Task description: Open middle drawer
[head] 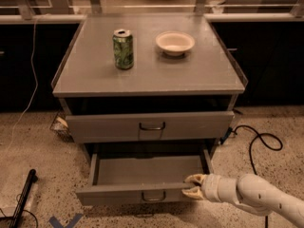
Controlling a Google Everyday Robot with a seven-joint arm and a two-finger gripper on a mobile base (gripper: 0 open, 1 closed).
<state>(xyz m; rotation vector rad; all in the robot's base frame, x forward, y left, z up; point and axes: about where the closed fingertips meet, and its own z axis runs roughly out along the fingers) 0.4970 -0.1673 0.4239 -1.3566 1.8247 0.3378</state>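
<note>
Down low, the gripper [191, 185] pinches the front lip of the middle drawer [118, 194] at its right end; that drawer stands pulled out, tray showing.

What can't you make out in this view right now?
- Lowest drawer: hidden under the pulled-out middle drawer and cut off by the bottom edge.
- Rear of that drawer's tray: in shadow beneath the upper drawer.
- Arm behind the claw, which sits at the drawer front's right end: cut off by the right edge.
- Can label: too small to read.
</note>
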